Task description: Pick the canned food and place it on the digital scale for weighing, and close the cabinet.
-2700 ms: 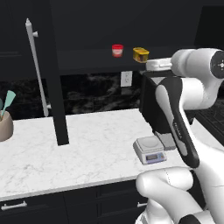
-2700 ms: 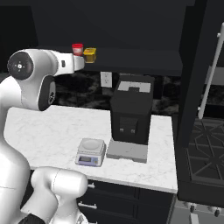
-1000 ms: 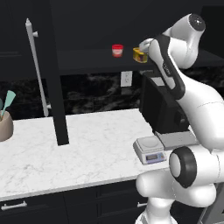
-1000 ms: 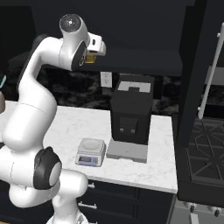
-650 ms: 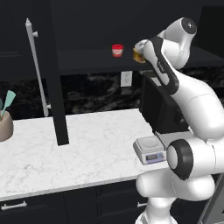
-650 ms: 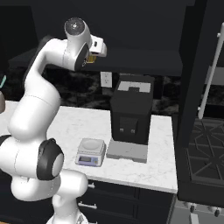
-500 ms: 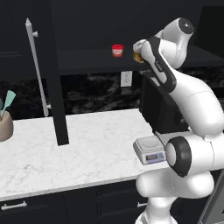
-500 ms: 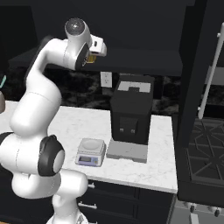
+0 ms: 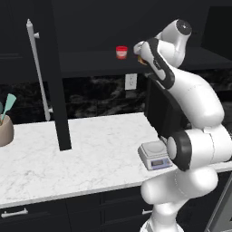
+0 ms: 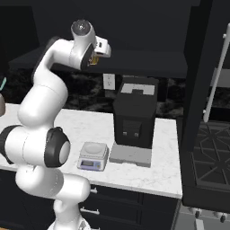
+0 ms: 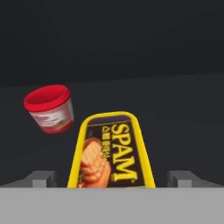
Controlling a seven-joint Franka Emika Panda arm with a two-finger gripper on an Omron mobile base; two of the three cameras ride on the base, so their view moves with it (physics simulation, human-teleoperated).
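Yellow can (image 11: 111, 151) sits between my fingers (image 11: 41, 178), spread wide and not gripping (red cup (image 11: 49, 109) just left), on the cabinet (image 9: 90, 63) shelf.

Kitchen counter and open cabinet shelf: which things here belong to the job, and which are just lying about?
Job:
- yellow Spam can with brownish top, on the cabinet shelf between the open gripper's fingertips
- light-grey square digital scale
- black wall cabinet door with silver bar handle, open

Lying about:
- red-and-white cup
- black boxy machine
- brown utensil pot
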